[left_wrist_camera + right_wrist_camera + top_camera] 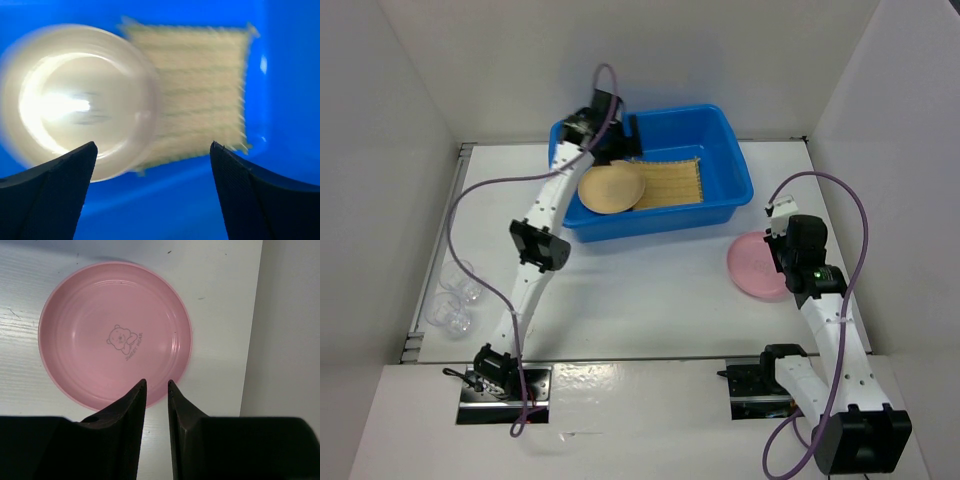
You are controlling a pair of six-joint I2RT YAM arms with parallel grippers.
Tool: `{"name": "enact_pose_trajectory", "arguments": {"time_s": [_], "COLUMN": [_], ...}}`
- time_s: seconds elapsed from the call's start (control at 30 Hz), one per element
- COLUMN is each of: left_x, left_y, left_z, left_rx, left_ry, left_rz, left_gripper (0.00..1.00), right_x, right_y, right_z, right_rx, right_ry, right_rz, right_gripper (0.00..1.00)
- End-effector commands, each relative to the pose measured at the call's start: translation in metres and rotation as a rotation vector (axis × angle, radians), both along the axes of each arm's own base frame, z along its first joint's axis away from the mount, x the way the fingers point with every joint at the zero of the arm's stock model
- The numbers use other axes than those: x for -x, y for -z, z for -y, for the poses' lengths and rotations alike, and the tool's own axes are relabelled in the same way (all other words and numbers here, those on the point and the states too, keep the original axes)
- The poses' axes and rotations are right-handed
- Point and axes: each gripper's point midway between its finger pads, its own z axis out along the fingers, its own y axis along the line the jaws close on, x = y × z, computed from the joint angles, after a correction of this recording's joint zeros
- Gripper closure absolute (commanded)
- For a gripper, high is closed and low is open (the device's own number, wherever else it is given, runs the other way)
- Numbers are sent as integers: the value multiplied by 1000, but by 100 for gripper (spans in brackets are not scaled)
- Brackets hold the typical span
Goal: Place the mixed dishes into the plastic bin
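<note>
Top external view: the blue plastic bin [660,222] stands on the white table [640,300]. The tan-orange plate [611,188] and the woven bamboo mat [670,182] lie inside it, with the plate toward the bin's left end and overlapping the mat's left edge.
Outside the bin: the pink plate [755,265] lies flat near the bin's front right corner. The two clear glass cups [458,297] stand side by side, well apart from the bin's front left corner.
Left gripper [152,150]: it hangs over the inside of the bin with its jaws spread wide and nothing between them. The tan-orange plate and the mat show blurred below it.
Right gripper [156,385]: it is outside the bin, over the near rim of the pink plate. Its jaws are parted only a crack and hold nothing. The tips do not touch the rim.
Step in hand: two dishes look delivered, and the pink plate's pickup is probably being lined up.
Next move: the right jaws likely need to straddle the plate's rim, one finger inside and one outside. The plate then has to be lifted over the bin's front wall. The left arm should clear the bin first.
</note>
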Motion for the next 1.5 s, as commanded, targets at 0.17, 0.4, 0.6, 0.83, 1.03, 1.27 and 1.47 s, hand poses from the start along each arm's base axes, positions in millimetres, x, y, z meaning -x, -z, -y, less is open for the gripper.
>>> {"name": "enact_pose_trajectory", "arguments": {"time_s": [0.17,0.4,0.6,0.83,1.03,1.27,1.47], "left_x": [-6,-7,-21,-36,-35,-42,-44], "left_y": [-33,20,-27,-52,-35,-27,36], "left_z": [-160,-177,-148,-107,-136,-101,-85], "left_rx": [31,39,-33,25,-91,44,38], "left_ry": [-290,-327,-239,-4,-127,54,95], "left_rz": [-103,-248,-26,122,79,86,-24], "left_gripper": [0,0,0,0,0,19,0], "right_x": [-9,-9,-9,-10,-10,-10,-10], "right_y": [1,3,3,8,8,10,13], "right_z": [2,2,2,2,2,2,2], "right_rx": [1,1,1,1,1,1,1], "right_ry": [11,11,11,11,11,11,11], "right_rz": [13,4,4,-16,-16,-25,-36], "right_gripper": [71,71,71,71,71,71,71]}}
